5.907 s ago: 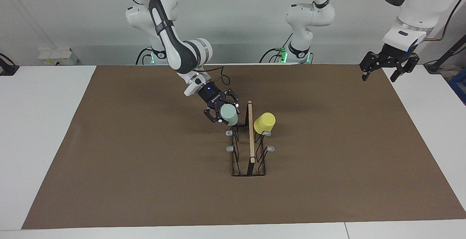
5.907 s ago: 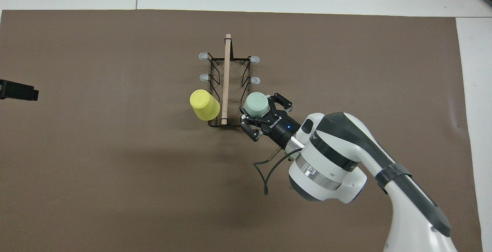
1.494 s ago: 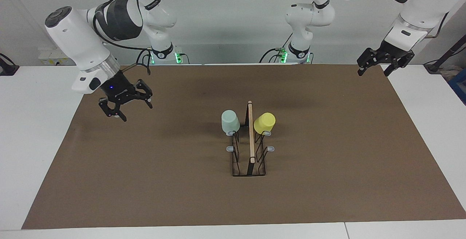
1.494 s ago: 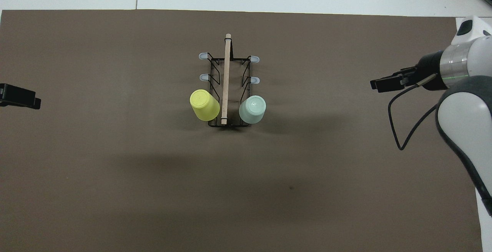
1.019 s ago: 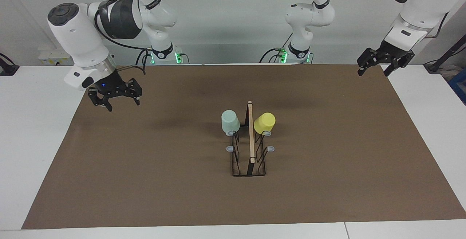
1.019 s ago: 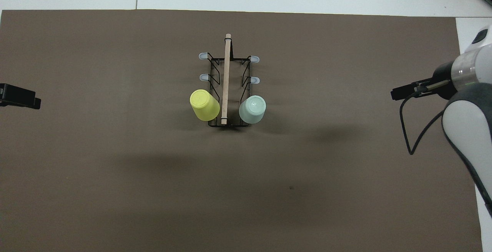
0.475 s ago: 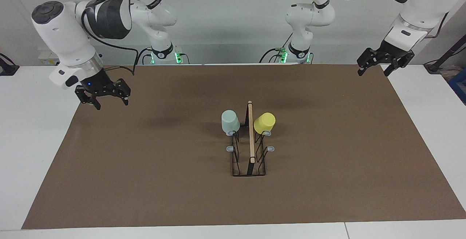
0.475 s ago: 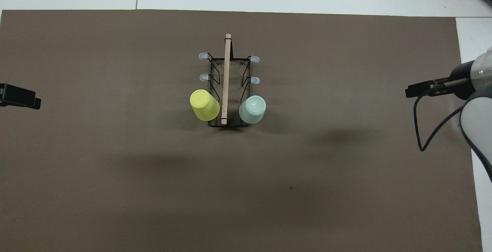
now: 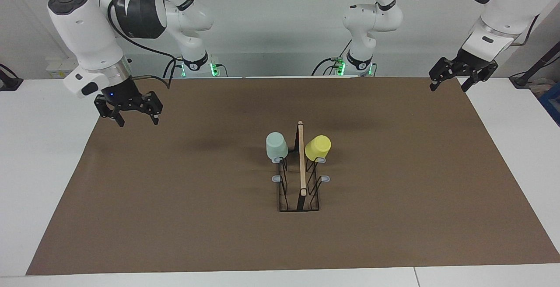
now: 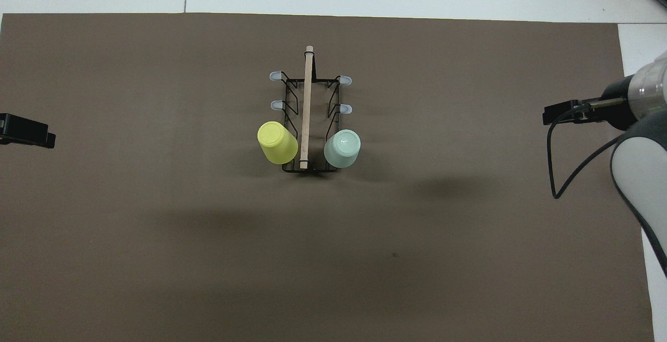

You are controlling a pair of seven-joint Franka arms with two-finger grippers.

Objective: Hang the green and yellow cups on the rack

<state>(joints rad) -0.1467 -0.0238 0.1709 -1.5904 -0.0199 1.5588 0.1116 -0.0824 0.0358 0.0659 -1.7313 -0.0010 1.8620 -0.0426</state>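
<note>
I am viewing through two high cameras. The facing one is looking across the table toward both arm bases; the overhead one is looking steeply down from the robots' end. Both are covering the brown mat [image 9: 175, 217] and the rack [image 9: 300, 177], each well apart from the right gripper [image 9: 135, 118].

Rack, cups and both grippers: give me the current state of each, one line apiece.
green cup: upside down, hung on a rack prong, right arm's side, nearest the robots.
yellow cup: upside down and tilted, hung on the prong across the bar.
rack: upright on the brown mat, four prongs free.
right gripper: open, empty, over the mat's edge.
left gripper: open, empty, waiting over the mat's corner.
</note>
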